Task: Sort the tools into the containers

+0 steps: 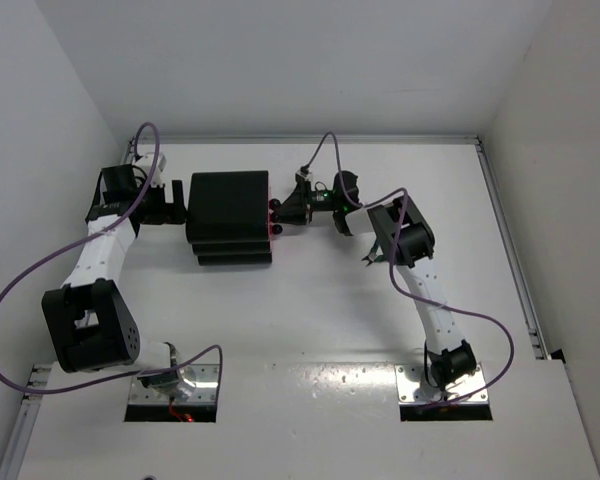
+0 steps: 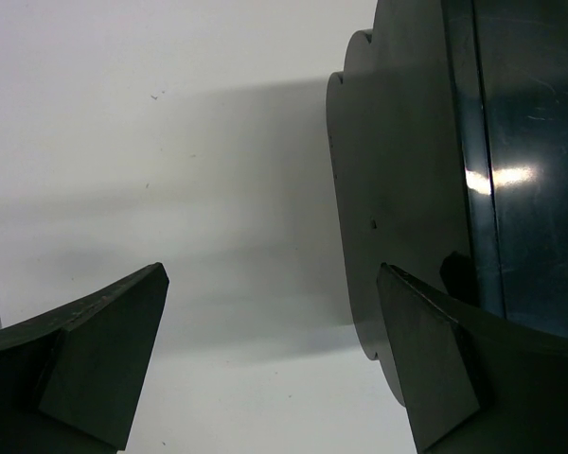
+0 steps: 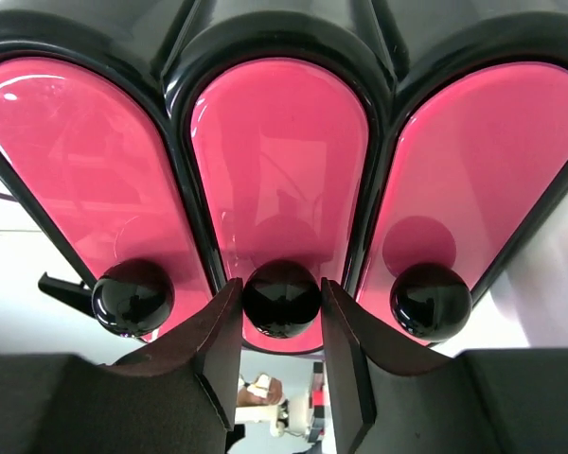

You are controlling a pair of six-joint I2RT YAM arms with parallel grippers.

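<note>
Narrow-set jaws of the right gripper bracket the middle drawer by its knob, dead ahead; actual pinch indeterminate.

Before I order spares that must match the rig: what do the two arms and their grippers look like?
The left arm and right arm have white links and bulky black joints. A purple cable loops loosely along each. Each base sits on a silver plate. The left gripper and right gripper are black, with flat, wedge-shaped fingers.
</note>
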